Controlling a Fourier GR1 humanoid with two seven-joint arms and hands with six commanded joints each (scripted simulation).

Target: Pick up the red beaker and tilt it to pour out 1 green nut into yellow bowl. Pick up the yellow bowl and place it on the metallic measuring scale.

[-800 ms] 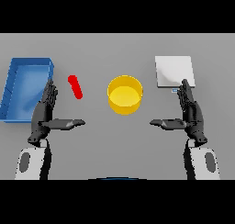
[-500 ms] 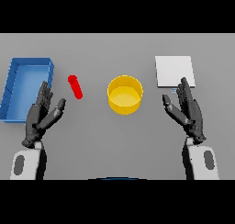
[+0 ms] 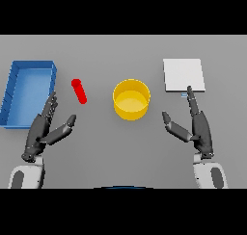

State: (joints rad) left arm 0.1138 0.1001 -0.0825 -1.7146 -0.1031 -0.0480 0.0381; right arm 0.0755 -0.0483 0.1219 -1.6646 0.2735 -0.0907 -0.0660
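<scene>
Grey table, red beaker apparently standing beside yellow bowl, both hands' fingers spread, empty.

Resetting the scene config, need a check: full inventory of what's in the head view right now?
red beaker: 1, red, standing on the table between the blue tray and the yellow bowl
yellow bowl: 1, yellow, centre of the table, upright
measuring scale: 1, pale grey square, far right of the bowl
blue tray: 1, blue, far left edge
table: 1, grey, under everything
left hand: 1, dark, open, just near of the tray, holding nothing
right hand: 1, dark, open, just near of the scale, holding nothing
</scene>
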